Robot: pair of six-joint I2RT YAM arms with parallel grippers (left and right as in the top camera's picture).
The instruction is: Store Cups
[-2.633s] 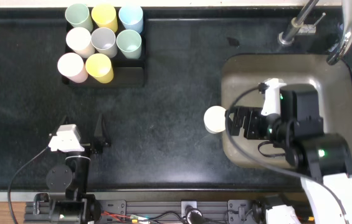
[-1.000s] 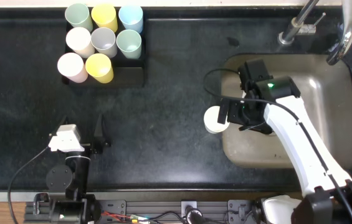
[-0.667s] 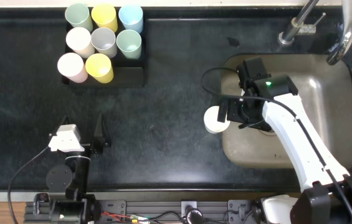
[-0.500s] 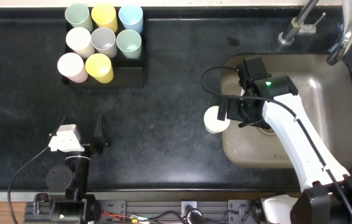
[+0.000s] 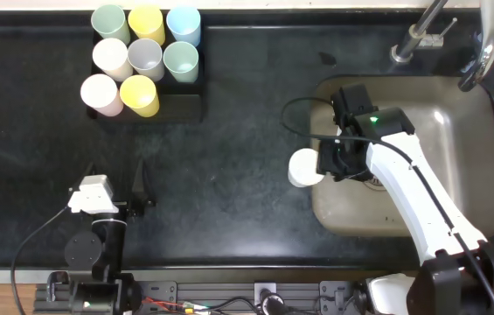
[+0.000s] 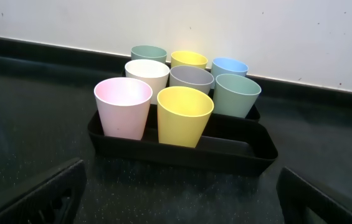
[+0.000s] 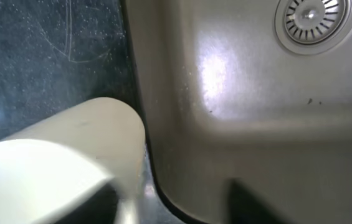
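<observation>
The cream cup [image 5: 303, 168] is met by the right gripper [image 5: 323, 164]; its hold cannot be told. The left gripper [image 5: 114, 177] is spread wide, empty

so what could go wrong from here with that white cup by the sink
1. The white cup stands right at the edge of the sink, with the right hand against it. A weak or off-centre grip might tip it into the basin.
2. The tray already holds eight cups and has one free corner. Setting the cup down there could bump the front yellow cup or the pale green cup beside that gap.
</observation>
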